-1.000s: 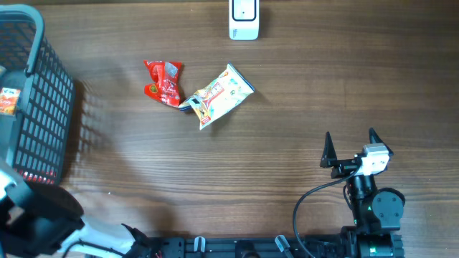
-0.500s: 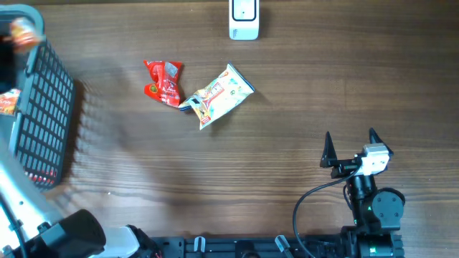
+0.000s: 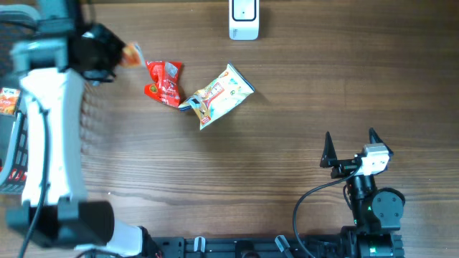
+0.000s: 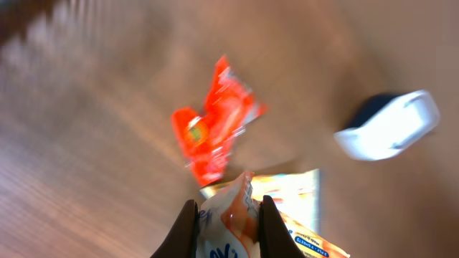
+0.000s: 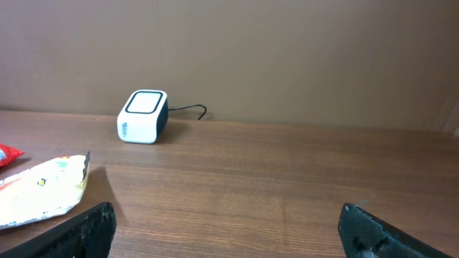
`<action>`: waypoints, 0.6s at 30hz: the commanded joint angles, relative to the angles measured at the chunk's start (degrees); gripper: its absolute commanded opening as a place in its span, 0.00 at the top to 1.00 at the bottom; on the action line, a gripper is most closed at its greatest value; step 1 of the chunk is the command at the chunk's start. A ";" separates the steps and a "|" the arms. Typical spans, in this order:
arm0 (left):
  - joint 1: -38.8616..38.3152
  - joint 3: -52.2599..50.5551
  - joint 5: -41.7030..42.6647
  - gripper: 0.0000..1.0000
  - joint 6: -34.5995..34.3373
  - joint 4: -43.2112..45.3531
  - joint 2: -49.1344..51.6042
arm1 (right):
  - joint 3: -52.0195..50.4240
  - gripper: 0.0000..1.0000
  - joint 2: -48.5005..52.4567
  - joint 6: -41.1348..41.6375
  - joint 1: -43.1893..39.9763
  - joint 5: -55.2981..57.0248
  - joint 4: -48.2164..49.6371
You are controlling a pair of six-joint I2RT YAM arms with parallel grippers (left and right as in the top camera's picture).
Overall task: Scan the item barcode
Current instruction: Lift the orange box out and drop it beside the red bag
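Observation:
My left gripper (image 3: pixel 120 56) hangs over the table's far left, shut on a small orange and white packet (image 3: pixel 131 54). In the left wrist view the packet (image 4: pixel 231 218) is pinched between the two dark fingers (image 4: pixel 188 229), though the view is blurred. Just right of and below it, a red packet (image 3: pixel 163 82) (image 4: pixel 215 129) lies on the table. A white and yellow packet (image 3: pixel 219 95) (image 5: pixel 39 190) lies beside the red one. The white barcode scanner (image 3: pixel 244 18) (image 4: pixel 391 129) (image 5: pixel 143 116) stands at the far edge. My right gripper (image 3: pixel 351 147) (image 5: pixel 229 229) rests open at the near right, holding nothing.
A dark mesh basket (image 3: pixel 8 136) stands at the left edge, partly hidden under my left arm (image 3: pixel 50 136). The scanner's cable (image 5: pixel 188 109) trails off to its right along the wall. Bare wood lies between the packets and my right gripper.
My left arm has swung from beyond the left edge, across over the basket, to the far left, carrying the orange and white packet rightward towards the red packet. The right arm has not moved.

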 commanded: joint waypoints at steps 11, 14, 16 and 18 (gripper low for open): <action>-5.27 -9.77 -2.97 0.94 1.44 -0.02 17.25 | -0.09 0.00 -0.42 0.48 0.24 0.81 0.11; -5.27 -9.77 -2.95 0.84 1.44 -0.04 18.58 | -0.09 0.00 -0.42 0.46 0.24 0.81 0.09; -5.27 -9.79 -2.95 0.66 1.44 -0.04 18.82 | -0.09 0.00 -0.42 0.46 0.24 0.81 0.11; -5.27 -9.81 -2.95 0.44 1.44 0.00 18.84 | -0.09 0.00 -0.42 0.46 0.24 0.81 0.11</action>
